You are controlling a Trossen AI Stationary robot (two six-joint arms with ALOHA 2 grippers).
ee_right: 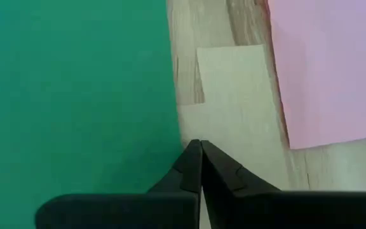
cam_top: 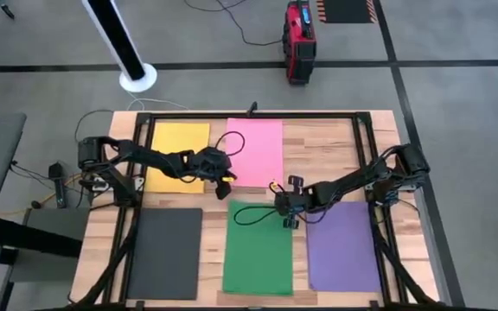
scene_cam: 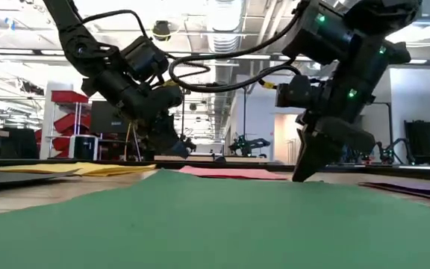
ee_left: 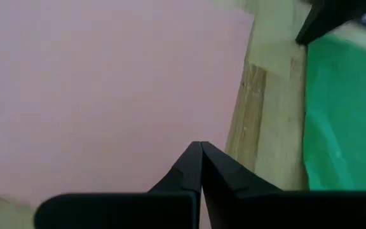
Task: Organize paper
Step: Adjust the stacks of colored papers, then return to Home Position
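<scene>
Green paper (scene_cam: 215, 217) foremost | left gripper (cam_top: 229, 180) closed over pink paper (cam_top: 256, 147) | right gripper (cam_top: 285, 207) closed at green's corner

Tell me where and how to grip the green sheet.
Judging from the views, take the green sheet at its far right corner, by the shut right gripper. It lies flat on the table, so nothing stands up to pinch; slide a fingertip under from the bare wood beside that edge, then close on the lifted corner.
</scene>
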